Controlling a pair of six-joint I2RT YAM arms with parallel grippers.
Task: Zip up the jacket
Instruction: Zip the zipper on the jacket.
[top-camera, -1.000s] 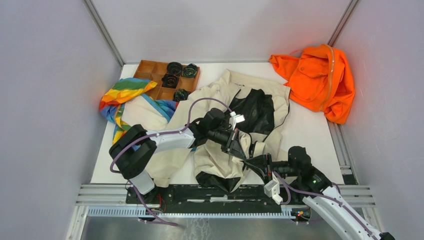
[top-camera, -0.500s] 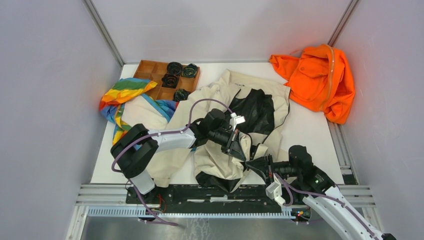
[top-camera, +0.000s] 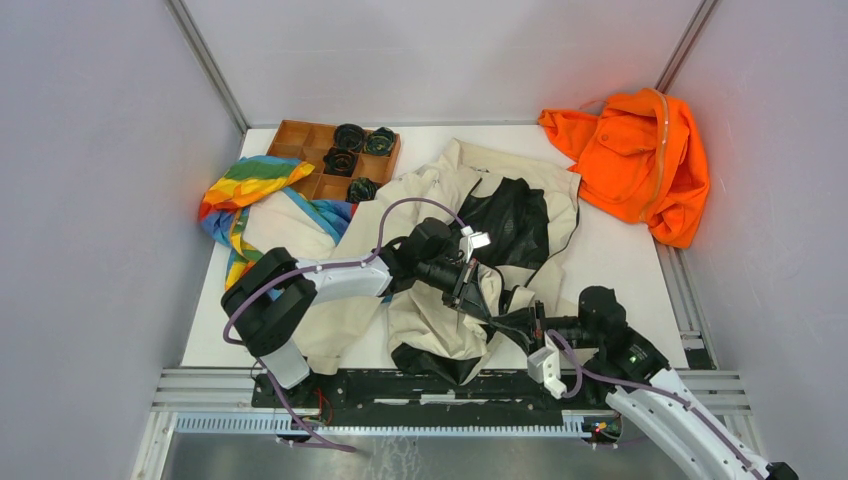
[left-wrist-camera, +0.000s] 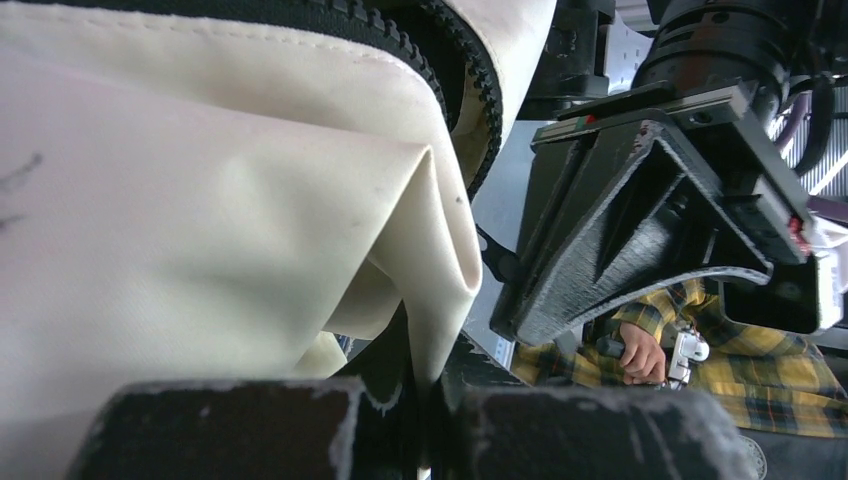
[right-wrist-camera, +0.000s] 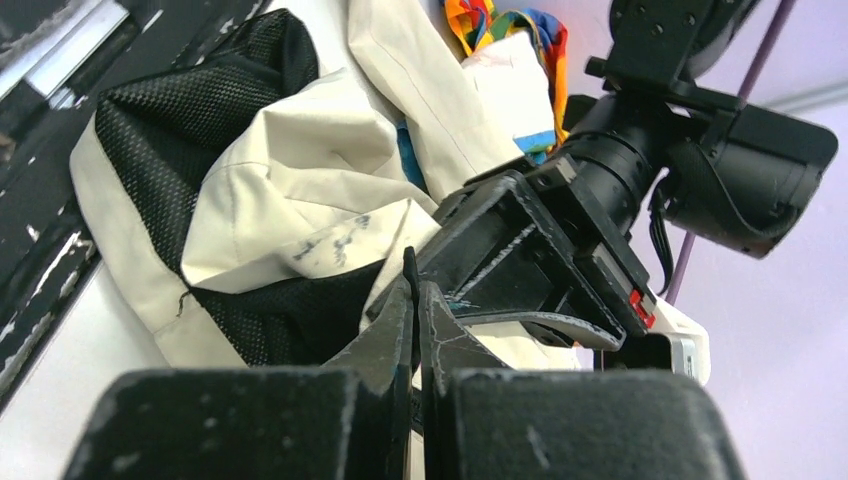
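Tabletop (top-camera: 620, 262) open right of jacket (top-camera: 432, 322); left fingers (left-wrist-camera: 250, 432) pinch its edge, right fingers (right-wrist-camera: 250, 425) closed

Your clear lane: bare bench (top-camera: 620, 260) right of jacket (top-camera: 430, 188); orange garment (top-camera: 630, 160) blocks far-right corner; wooden tray (top-camera: 295, 145) blocks far-left.

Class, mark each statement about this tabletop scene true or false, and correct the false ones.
1. The beige fabric jacket lies unzipped, its black lining showing. True.
2. The bright orange garment lies on top of the jacket. False: it lies off to the side, at the table's far right corner.
3. The left gripper is shut on a fold of the jacket. True.
4. The brown wooden compartment tray is empty. False: dark round things sit in several compartments.
5. The right gripper is wide open. False: it is shut.
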